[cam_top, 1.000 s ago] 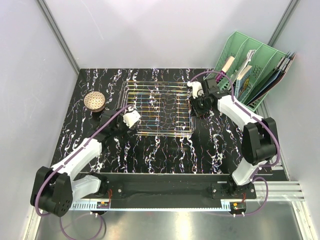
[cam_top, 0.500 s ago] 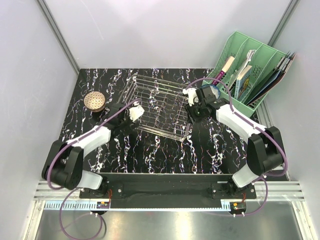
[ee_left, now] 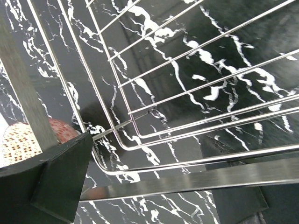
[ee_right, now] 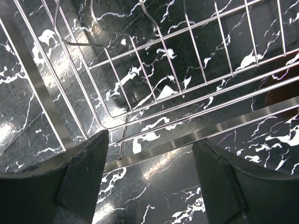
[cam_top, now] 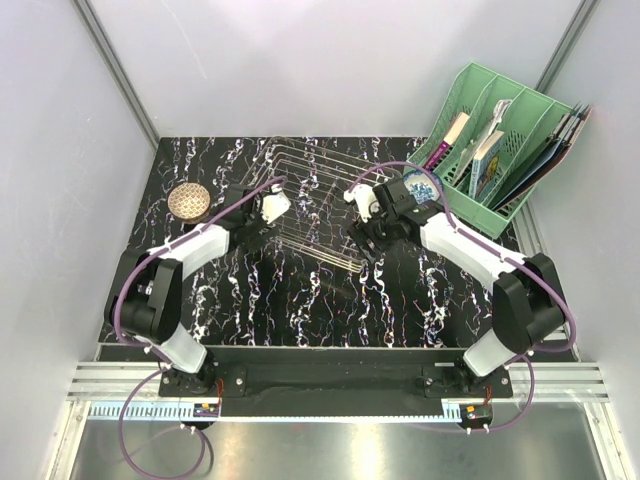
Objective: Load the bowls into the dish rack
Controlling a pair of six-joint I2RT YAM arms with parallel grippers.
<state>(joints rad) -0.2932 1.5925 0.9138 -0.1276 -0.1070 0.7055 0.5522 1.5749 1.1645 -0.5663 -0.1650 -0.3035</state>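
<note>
The dish rack [cam_top: 312, 190], a silver wire basket, shows blurred and tipped at mid-table between both arms. My left gripper [cam_top: 272, 205] is open at its left side. In the left wrist view the rack's flat rim bar [ee_left: 187, 179] runs across the gap of the left gripper [ee_left: 154, 189]. My right gripper [cam_top: 362, 228] is open at the rack's right corner, and the rim bar [ee_right: 210, 133] crosses just beyond the right gripper [ee_right: 152, 175]. A pink patterned bowl [cam_top: 188, 201] [ee_left: 18, 142] sits to the left. A blue-and-white bowl [cam_top: 422, 186] peeks from behind the right arm.
A green slotted organiser [cam_top: 500, 140] with books stands at the back right corner. White walls close the table at the back and sides. Cables loop over both arms.
The rack lay flat in the middle, then tipped and shifted toward the back. My right gripper has opened off its corner. My left gripper has moved back, and my right gripper slightly inward and toward the front.
</note>
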